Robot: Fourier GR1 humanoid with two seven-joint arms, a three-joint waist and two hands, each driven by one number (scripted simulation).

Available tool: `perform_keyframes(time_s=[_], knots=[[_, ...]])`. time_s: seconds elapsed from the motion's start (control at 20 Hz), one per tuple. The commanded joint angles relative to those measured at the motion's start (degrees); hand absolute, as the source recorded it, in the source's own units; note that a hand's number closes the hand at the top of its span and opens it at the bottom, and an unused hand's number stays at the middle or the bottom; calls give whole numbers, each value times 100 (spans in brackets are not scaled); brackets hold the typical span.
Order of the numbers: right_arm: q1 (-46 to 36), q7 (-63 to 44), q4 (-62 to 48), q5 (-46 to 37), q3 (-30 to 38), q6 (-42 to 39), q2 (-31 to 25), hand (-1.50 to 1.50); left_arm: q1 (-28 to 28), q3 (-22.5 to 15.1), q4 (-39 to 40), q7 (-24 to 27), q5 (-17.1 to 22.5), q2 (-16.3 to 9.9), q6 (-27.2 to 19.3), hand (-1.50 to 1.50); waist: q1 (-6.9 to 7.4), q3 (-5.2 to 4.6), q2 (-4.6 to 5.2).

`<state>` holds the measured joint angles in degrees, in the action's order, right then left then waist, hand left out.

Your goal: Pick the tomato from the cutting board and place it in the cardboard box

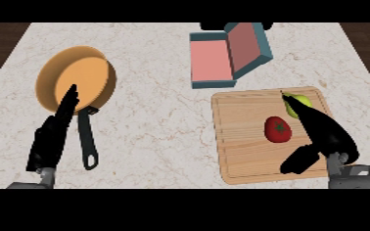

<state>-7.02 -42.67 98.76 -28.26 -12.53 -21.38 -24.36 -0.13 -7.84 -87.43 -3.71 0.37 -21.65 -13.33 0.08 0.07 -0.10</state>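
Tomato (278,129): red, glossy, with a dark green star-shaped calyx on its upper face; we read it as slightly taller than wide, long axis running up the view, calyx turned up towards us. It lies on the board (245,142), right of centre, free of any hand. Our right hand (327,133) is just beside it on the right, fingers (303,108) straight, thumb spread low, holding nothing, partly covering a yellow-green fruit (298,100) at the board's top corner. Box (227,54): teal walls, pink inside, flap raised, behind the board on the bench (159,112). Our left hand (52,137) lies open, fingers straight, touching the pan (76,78) at its rim.
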Motion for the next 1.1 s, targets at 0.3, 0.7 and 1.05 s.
perform_keyframes(time_s=[0.3, 0.7, 1.05], knots=[[-13, 262, -119, -585, 279, -237, 576, -150, 38, 298, -293, -364, -522, 422, 293, 0, -2, -7, 6], [-63, 928, -771, -852, 625, -155, 712, -150, 288, 529, -187, 40, -692, 658, 540, 0, 3, -7, 8], [-48, 1015, -1122, -1369, 317, 23, 954, -150, 192, 590, -691, -588, -816, 705, 607, 0, 19, -6, 7]])
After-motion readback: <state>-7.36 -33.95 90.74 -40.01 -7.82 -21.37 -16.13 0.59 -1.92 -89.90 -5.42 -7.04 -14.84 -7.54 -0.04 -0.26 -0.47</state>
